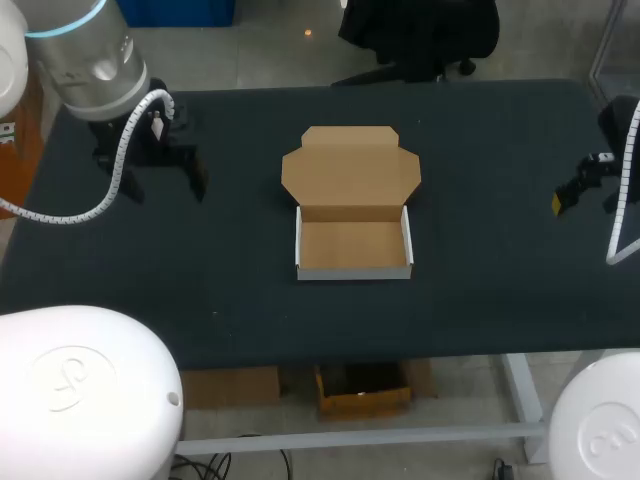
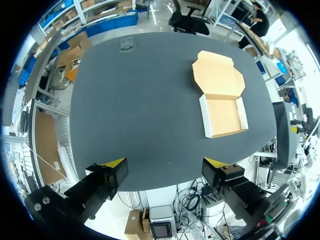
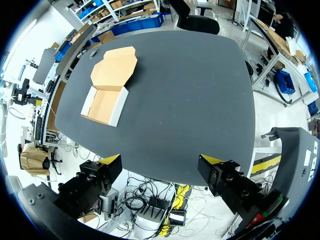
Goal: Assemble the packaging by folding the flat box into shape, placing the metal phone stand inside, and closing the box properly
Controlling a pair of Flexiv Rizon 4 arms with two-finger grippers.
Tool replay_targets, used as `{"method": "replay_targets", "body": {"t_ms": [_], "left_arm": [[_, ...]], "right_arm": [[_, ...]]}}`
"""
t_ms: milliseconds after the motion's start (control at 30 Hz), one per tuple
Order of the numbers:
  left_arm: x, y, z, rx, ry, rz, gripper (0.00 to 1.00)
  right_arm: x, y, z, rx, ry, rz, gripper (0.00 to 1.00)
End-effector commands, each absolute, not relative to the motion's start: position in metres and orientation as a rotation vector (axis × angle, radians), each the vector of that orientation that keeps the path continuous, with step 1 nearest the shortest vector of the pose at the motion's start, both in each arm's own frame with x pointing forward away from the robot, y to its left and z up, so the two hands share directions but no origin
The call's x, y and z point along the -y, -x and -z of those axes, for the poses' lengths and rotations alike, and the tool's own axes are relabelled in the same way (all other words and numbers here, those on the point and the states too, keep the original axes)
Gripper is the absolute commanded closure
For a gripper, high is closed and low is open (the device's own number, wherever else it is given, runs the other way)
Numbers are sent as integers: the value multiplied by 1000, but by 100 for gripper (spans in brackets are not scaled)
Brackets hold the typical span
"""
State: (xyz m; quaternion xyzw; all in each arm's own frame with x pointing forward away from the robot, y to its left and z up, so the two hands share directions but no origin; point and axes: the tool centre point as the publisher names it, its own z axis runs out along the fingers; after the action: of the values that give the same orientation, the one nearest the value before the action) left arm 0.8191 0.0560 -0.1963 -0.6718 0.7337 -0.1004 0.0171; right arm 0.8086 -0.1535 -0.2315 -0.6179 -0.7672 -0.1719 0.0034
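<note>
A cardboard box point(image 1: 352, 245) stands in the middle of the table, folded into a shallow tray with white outer walls. Its brown lid point(image 1: 350, 170) lies open and flat behind it. The tray is empty. My left gripper point(image 1: 165, 150) hangs open over the far left of the table, well apart from the box point(image 2: 224, 116). My right gripper point(image 1: 575, 195) hangs open near the right edge, also far from the box point(image 3: 105, 105). In the wrist views both grippers point(image 2: 165, 165) point(image 3: 160, 160) have nothing between their fingers. A small grey object point(image 2: 126, 46) lies at the far table edge, too small to identify.
The dark table top point(image 1: 480, 280) is bare around the box on all sides. The small grey object point(image 3: 95, 51) sits near the far left corner, behind my left arm in the head view.
</note>
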Motion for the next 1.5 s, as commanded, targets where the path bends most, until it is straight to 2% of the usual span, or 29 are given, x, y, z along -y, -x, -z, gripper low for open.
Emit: {"method": "replay_targets", "body": {"t_ms": [33,1500], "left_arm": [[-58,-830,211,-2302,2081,317,0],[-130,-984,318,-2369,2017,212,0]], "right_arm": [[155,-809,229,2402,1930,535,0],[155,-809,229,2402,1930,535,0]]}}
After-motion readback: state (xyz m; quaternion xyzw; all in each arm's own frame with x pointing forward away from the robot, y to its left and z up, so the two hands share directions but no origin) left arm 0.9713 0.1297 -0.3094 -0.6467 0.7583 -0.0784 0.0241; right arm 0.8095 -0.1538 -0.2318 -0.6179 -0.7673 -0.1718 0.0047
